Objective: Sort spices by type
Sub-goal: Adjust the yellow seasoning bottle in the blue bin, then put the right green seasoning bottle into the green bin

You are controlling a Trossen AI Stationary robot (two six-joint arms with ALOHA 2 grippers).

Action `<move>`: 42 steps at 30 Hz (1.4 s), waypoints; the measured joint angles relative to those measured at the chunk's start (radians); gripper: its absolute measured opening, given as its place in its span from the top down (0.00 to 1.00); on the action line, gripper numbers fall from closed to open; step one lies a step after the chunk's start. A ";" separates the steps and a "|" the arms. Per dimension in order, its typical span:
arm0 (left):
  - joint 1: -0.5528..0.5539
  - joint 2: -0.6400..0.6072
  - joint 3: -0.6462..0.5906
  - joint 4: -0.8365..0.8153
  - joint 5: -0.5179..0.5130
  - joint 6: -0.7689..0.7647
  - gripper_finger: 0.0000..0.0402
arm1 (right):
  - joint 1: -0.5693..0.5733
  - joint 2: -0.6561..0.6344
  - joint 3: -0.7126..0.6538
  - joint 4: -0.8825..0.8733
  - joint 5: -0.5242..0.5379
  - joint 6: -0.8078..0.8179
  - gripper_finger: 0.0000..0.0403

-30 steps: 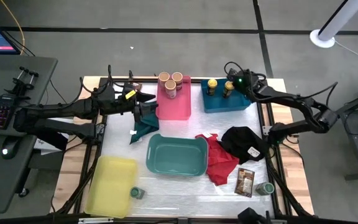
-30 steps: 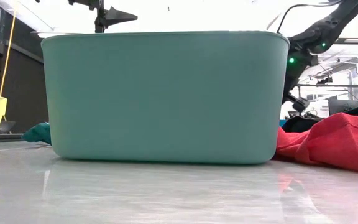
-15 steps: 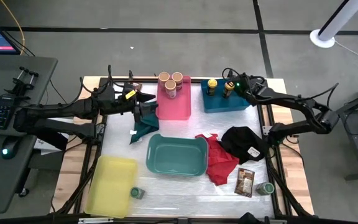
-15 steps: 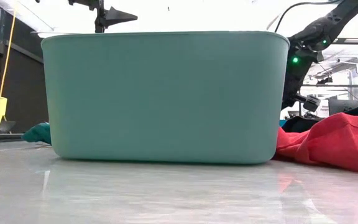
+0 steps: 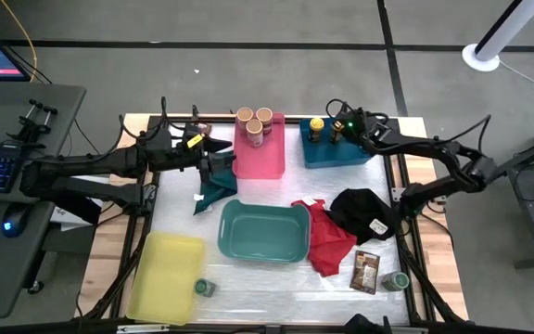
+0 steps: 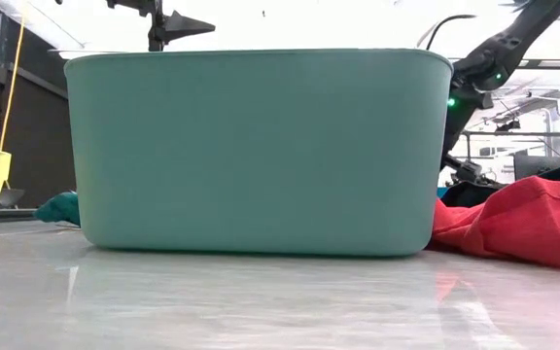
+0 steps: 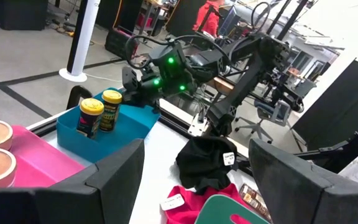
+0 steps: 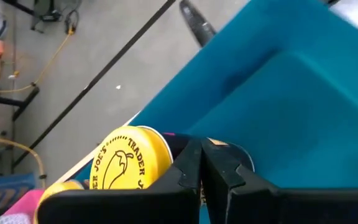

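While the left claw [image 5: 222, 165] waits spread beside the pink bin [image 5: 260, 153], the right claw [image 5: 337, 128], pressed together and empty, has shifted over the blue bin [image 5: 341, 154]; yellow jars [image 5: 316, 125] appear placed.

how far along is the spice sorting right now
Roughly halfway. Done: three tan-lidded jars stand in the pink bin, and two yellow-lidded jars in the blue bin. In hand: the right tool is over the blue bin beside the yellow jars; the left tool waits by the pink bin. Left: two green-lidded jars and a brown packet on the table; the teal bin and yellow bin look empty.
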 joint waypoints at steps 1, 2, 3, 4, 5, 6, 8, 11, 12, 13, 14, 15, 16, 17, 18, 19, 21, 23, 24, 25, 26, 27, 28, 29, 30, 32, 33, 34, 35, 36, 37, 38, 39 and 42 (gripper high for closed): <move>0.000 0.000 0.000 0.000 0.000 0.000 0.31 | 0.003 0.005 0.000 0.012 -0.003 0.001 1.00; 0.000 0.000 0.000 0.000 0.000 0.000 0.31 | 0.005 0.011 0.000 0.024 -0.005 0.001 1.00; 0.000 0.000 0.000 -0.001 0.000 0.000 0.31 | 0.008 0.018 0.001 0.036 -0.010 0.002 1.00; 0.000 0.000 0.000 -0.003 0.000 0.000 0.31 | 0.011 0.027 0.001 0.049 -0.015 0.005 1.00; 0.000 0.000 0.000 -0.004 0.000 0.000 0.31 | 0.011 0.036 0.001 0.059 -0.025 0.005 1.00; 0.000 0.000 0.000 -0.005 0.000 0.000 0.31 | 0.014 0.045 0.001 0.070 -0.033 0.005 1.00; 0.000 0.000 0.000 -0.005 0.000 0.000 0.31 | 0.022 0.061 0.001 0.086 -0.038 0.006 1.00; 0.000 0.000 0.000 -0.005 0.000 0.000 0.31 | 0.030 0.077 0.001 0.109 -0.036 0.006 1.00; 0.000 0.000 0.000 -0.004 0.000 0.000 0.31 | 0.031 0.081 0.001 0.120 -0.036 0.005 1.00; 0.000 0.000 0.000 -0.004 0.000 0.000 0.31 | 0.031 0.085 0.001 0.133 -0.037 0.006 1.00; 0.000 0.000 0.000 -0.005 0.000 0.000 0.31 | 0.031 0.086 0.001 0.144 -0.038 0.006 1.00; 0.000 0.000 0.000 -0.004 0.000 0.000 0.31 | 0.030 0.086 0.001 0.156 -0.037 0.007 1.00; 0.000 0.000 0.000 -0.005 0.000 0.000 0.31 | 0.030 0.086 0.001 0.168 -0.037 0.009 1.00; 0.000 0.000 0.000 -0.005 0.000 0.000 0.31 | 0.030 0.086 0.001 0.181 -0.036 0.015 1.00; 0.000 0.000 0.000 -0.004 0.000 0.000 0.31 | 0.030 0.086 0.001 0.188 -0.037 0.023 1.00; 0.000 0.000 0.000 -0.005 0.000 0.000 0.31 | 0.030 0.086 0.001 0.196 -0.038 0.025 1.00; 0.000 0.000 0.000 -0.004 0.000 0.000 0.31 | 0.030 0.086 0.001 0.207 -0.038 0.025 1.00; 0.000 0.000 0.000 -0.004 0.000 0.000 0.31 | 0.030 0.086 0.001 0.206 -0.039 0.025 1.00; 0.000 0.000 0.000 -0.004 0.000 0.000 0.31 | 0.030 0.086 0.001 0.207 -0.040 0.025 1.00; 0.000 0.000 0.000 -0.004 0.000 0.000 0.31 | 0.030 0.086 0.001 0.207 -0.041 0.025 1.00; 0.000 0.000 0.000 -0.004 0.000 0.000 0.31 | 0.030 0.086 0.001 0.207 -0.048 0.025 1.00; 0.000 0.000 0.000 -0.004 0.000 0.000 0.31 | 0.030 0.085 0.001 0.206 -0.054 0.024 1.00; 0.000 0.000 0.000 -0.004 0.000 0.000 0.31 | 0.031 0.083 0.001 0.203 -0.056 0.017 1.00; 0.000 0.000 0.000 -0.004 0.000 0.000 0.31 | 0.031 0.078 0.001 0.195 -0.057 0.003 1.00; 0.000 0.000 0.000 -0.004 0.000 0.000 0.31 | 0.031 0.067 0.001 0.185 -0.053 -0.006 1.00; 0.000 0.000 0.000 -0.004 0.000 0.000 0.31 | 0.031 0.030 0.001 0.152 -0.023 -0.042 1.00; 0.000 0.000 0.000 -0.004 0.000 0.000 0.31 | 0.031 0.004 0.001 0.128 -0.005 -0.059 1.00; 0.000 0.000 0.000 -0.004 0.000 0.000 0.31 | 0.031 -0.023 0.001 0.101 0.008 -0.080 1.00; 0.000 0.000 0.000 -0.005 0.000 0.000 0.31 | 0.030 -0.054 0.001 0.070 0.013 -0.104 1.00; 0.000 0.000 0.000 -0.006 0.000 0.000 0.31 | 0.027 -0.091 0.001 0.036 0.015 -0.132 1.00; 0.000 0.000 0.000 -0.010 0.000 0.000 0.31 | 0.026 -0.127 0.001 0.006 0.014 -0.163 1.00; 0.000 0.000 0.000 -0.017 -0.001 0.000 0.31 | 0.026 -0.165 0.001 -0.024 0.010 -0.196 1.00; 0.000 0.000 0.000 -0.025 -0.001 0.000 0.31 | 0.028 -0.206 0.001 -0.059 0.002 -0.225 1.00; 0.000 0.000 0.000 -0.045 -0.001 0.000 0.31 | 0.061 -0.323 0.001 -0.148 -0.056 -0.306 1.00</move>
